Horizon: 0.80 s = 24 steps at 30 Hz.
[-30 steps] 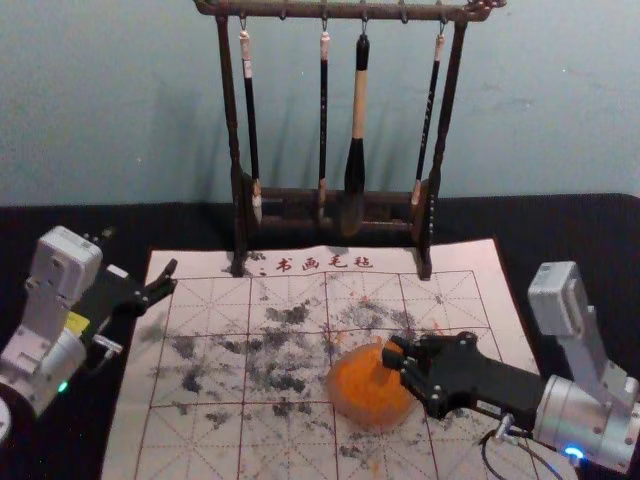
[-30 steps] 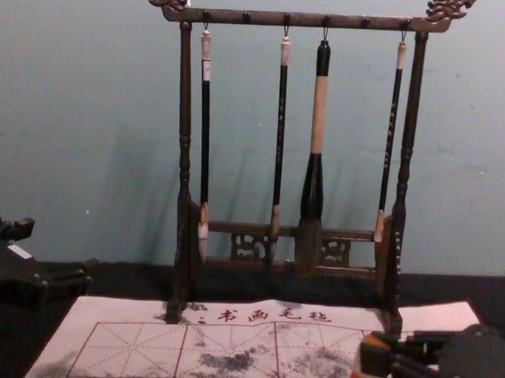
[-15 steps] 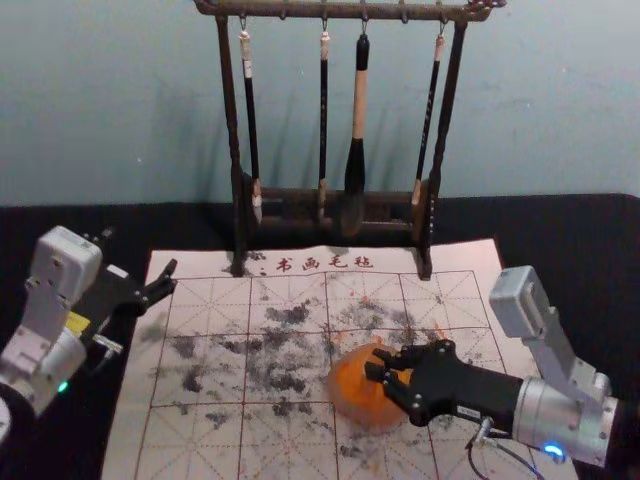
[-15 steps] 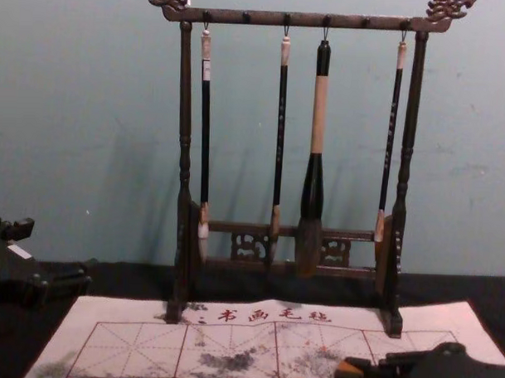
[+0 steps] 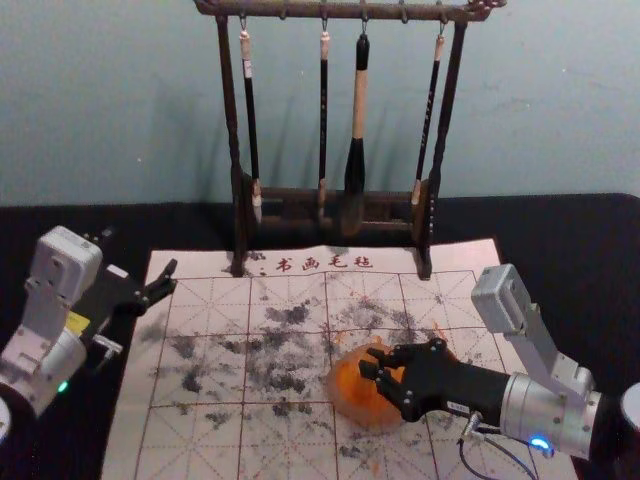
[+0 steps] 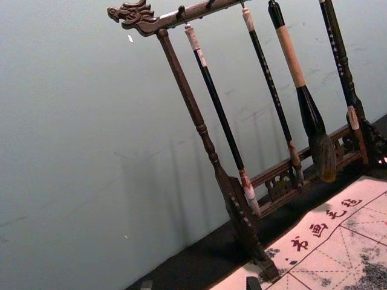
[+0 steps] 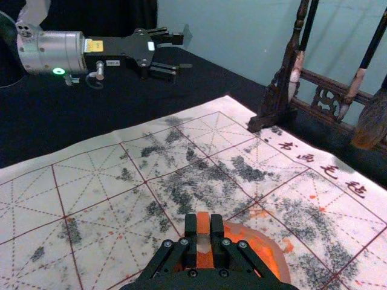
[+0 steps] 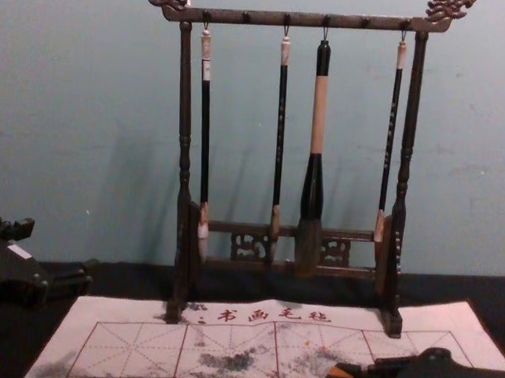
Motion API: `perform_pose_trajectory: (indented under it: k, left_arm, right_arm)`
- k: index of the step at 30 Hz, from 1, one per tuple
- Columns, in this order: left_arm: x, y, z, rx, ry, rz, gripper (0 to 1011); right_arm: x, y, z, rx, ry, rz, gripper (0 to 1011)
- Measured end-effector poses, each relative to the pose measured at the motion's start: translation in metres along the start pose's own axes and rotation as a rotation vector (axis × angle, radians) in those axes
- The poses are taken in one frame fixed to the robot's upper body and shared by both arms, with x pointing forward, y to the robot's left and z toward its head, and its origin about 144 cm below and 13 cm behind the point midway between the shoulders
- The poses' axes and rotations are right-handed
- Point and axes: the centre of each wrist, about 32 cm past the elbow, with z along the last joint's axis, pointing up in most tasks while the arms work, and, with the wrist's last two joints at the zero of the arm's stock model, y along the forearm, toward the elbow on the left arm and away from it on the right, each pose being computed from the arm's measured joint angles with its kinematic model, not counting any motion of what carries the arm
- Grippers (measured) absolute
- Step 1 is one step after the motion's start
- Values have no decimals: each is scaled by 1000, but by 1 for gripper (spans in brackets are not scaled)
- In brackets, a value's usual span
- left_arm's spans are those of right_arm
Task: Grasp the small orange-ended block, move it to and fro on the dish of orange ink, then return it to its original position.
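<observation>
My right gripper (image 5: 373, 361) is over the dish of orange ink (image 5: 352, 402) in the head view, covering part of it. The right wrist view has the right gripper (image 7: 203, 232) shut on the small orange-ended block (image 7: 203, 223); the dish (image 7: 279, 254) lies below and beyond it. From the chest view, the block's orange end (image 8: 339, 373) pokes out at the right gripper's tips. Whether the block touches the ink I cannot tell. The left gripper (image 5: 140, 254) is parked open at the left, its fingertips (image 6: 253, 283) low in the left wrist view.
A wooden rack (image 5: 432, 200) with several hanging brushes stands at the back of the paper mat (image 5: 200, 440). Black ink marks and small orange spots dot the gridded mat. Black cloth (image 5: 560, 230) surrounds it.
My right gripper has moved left over the dish with the block held, and its tips look lower in the chest view. The left arm has stayed still.
</observation>
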Motion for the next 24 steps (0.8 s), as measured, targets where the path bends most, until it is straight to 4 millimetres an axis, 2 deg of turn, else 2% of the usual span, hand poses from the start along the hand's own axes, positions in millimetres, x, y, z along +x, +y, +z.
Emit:
perform_pose_trajectory:
  k: [24]
  left_arm:
    - [0,0,0,0,0,0,1001]
  right_arm:
    - [13,1,3,-9,7,-70,93]
